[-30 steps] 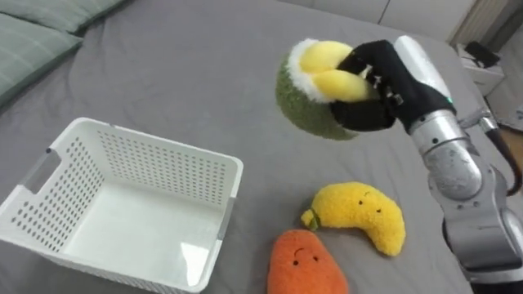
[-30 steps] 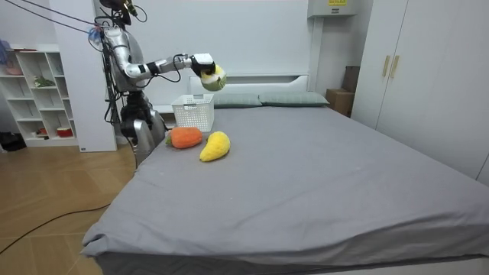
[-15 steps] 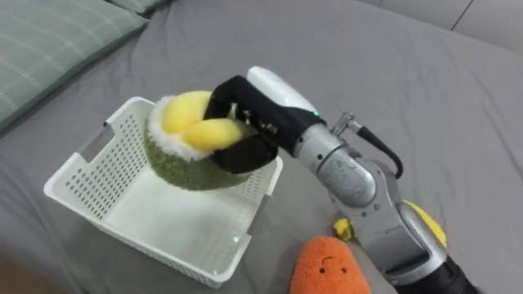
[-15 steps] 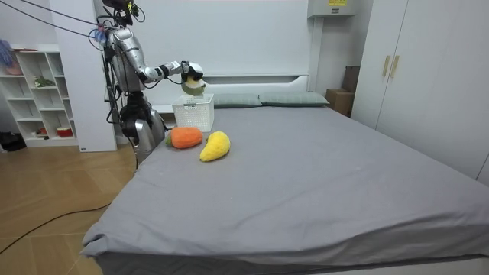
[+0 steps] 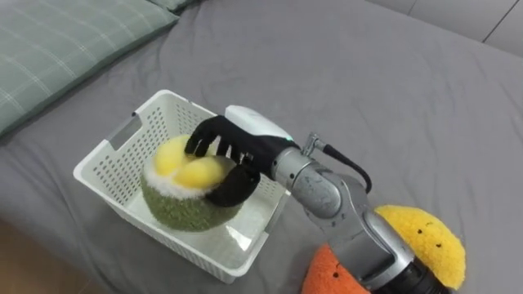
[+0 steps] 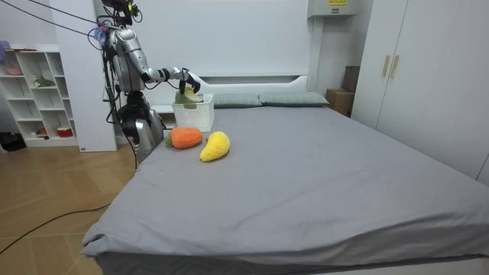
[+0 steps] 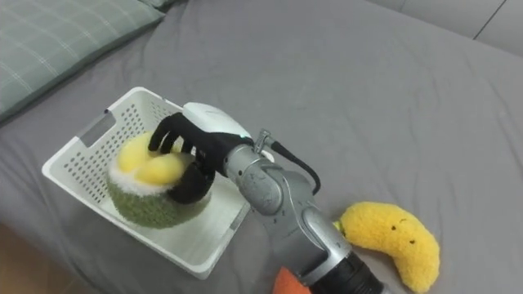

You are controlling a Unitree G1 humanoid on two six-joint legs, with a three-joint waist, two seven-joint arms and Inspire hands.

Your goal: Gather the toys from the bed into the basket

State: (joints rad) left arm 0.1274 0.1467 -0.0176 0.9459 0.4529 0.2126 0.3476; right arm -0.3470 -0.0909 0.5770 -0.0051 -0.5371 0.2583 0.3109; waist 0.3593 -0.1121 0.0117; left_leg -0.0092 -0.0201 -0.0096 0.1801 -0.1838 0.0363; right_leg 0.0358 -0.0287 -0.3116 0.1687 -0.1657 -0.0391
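Green-and-yellow plush toy [image 5: 186, 196] sits in the white basket [image 5: 106, 167], directly beneath the right hand [image 5: 233, 147]. We note its fingers [image 5: 202, 140] curled round the toy's top (thumb at the side); we judge release is starting.

Green-and-yellow toy [image 5: 184, 214], white basket [image 5: 109, 161]

Right arm is extending forward and leftward; right hand [image 5: 233, 155] is starting to open fingers and thumb (from above) round the plush toy [image 5: 188, 211].
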